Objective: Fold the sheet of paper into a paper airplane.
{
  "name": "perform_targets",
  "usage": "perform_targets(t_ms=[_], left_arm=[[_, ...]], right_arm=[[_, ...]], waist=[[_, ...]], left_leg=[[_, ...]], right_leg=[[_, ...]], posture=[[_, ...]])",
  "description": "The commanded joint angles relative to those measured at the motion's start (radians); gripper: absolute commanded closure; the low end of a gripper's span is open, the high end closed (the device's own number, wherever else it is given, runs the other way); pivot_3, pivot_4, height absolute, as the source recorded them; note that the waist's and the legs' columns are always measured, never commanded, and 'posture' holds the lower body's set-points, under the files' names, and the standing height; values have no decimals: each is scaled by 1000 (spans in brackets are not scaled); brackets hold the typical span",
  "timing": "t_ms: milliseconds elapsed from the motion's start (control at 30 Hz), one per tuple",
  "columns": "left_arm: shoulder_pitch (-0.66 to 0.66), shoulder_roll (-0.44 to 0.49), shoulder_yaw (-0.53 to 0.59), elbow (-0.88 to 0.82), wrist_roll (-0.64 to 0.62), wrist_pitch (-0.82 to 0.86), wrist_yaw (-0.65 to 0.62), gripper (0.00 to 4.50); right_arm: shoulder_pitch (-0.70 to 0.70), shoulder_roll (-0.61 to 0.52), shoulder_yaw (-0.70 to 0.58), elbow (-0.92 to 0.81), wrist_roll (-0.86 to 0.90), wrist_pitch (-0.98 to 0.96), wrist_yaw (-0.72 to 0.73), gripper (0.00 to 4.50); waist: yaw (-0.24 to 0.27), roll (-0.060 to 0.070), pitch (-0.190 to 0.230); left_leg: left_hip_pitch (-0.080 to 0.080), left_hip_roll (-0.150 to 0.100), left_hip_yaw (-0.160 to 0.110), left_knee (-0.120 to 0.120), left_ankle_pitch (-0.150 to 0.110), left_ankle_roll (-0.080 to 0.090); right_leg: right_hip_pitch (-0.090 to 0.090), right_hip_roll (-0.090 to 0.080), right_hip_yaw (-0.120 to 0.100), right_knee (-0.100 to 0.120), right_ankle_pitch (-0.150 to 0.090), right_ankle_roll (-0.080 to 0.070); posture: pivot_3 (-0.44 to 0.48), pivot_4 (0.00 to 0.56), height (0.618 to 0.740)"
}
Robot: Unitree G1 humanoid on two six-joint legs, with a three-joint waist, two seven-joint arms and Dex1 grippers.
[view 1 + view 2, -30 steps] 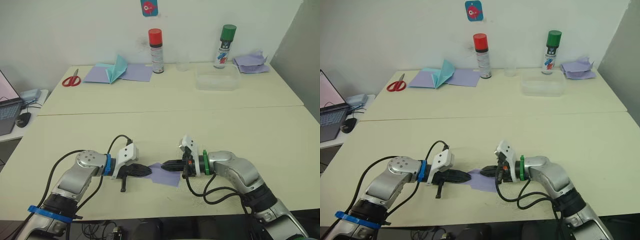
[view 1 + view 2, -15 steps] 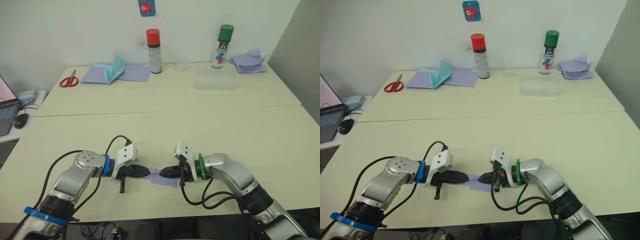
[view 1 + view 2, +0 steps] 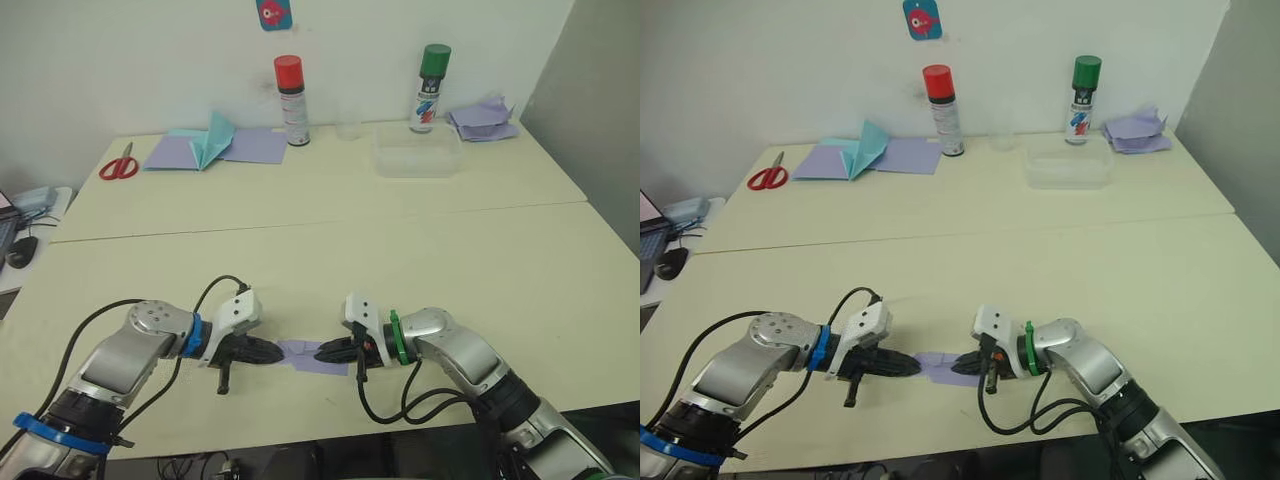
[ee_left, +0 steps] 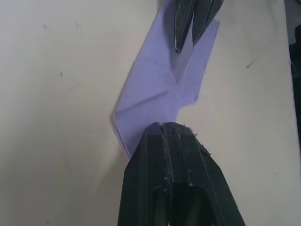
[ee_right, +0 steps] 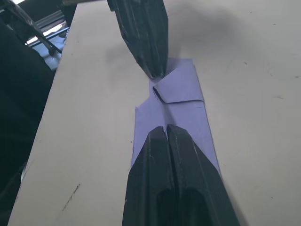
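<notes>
The sheet of paper [image 3: 306,355] is a small, pale lavender, partly folded piece lying flat near the table's front edge. It has a folded-over flap [image 5: 181,89] and creases [image 4: 160,82]. My left gripper [image 3: 279,352] comes in from the left, shut, with its tips [image 4: 162,125] resting on one end of the paper. My right gripper [image 3: 321,351] comes in from the right, also shut, and its tips [image 5: 165,128] lie on the paper's middle. The two grippers point at each other a short gap apart. The sheet is not yet a finished paper airplane.
At the back of the table [image 3: 450,260] lie red scissors [image 3: 118,165], a teal paper plane [image 3: 212,138] on flat lavender sheets [image 3: 258,146], a red-capped can [image 3: 290,88], a green-capped can [image 3: 430,75], a clear plastic box [image 3: 417,160] and a crumpled lavender heap [image 3: 482,117].
The camera has shifted. My right gripper has stayed roughly in place over the paper. More paper shows between the two tips than a second ago.
</notes>
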Motion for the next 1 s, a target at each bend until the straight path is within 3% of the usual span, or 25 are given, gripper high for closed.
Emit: perform_targets(t_ms=[33, 233, 633, 1000], left_arm=[[-56, -6, 43, -59, -69, 83, 4, 4500], [-133, -85, 48, -88, -127, 150, 63, 4500], [-63, -95, -140, 52, 133, -81, 130, 4500], [-113, -109, -60, 110, 75, -72, 137, 4500]], right_arm=[[7, -10, 13, 32, -39, -8, 4, 4446], [-1, 0, 10, 58, -57, -26, 4, 4446], [0, -6, 1, 62, -68, -28, 13, 4446], [-4, -21, 4, 66, -71, -38, 33, 4446]], waist=[[1, -2, 1], [2, -7, 4], [3, -7, 4], [5, -5, 2]], left_leg=[[0, 0, 0, 0, 0, 0], [0, 0, -1, 1, 0, 0], [1, 0, -1, 1, 0, -1], [2, 0, -1, 1, 0, -1]], right_leg=[[0, 0, 0, 0, 0, 0], [1, 0, -1, 0, 0, 0], [0, 0, 0, 1, 1, -1], [1, 0, -1, 1, 1, -1]], posture=[[0, 150, 740], [0, 150, 740], [0, 150, 740], [0, 150, 740]])
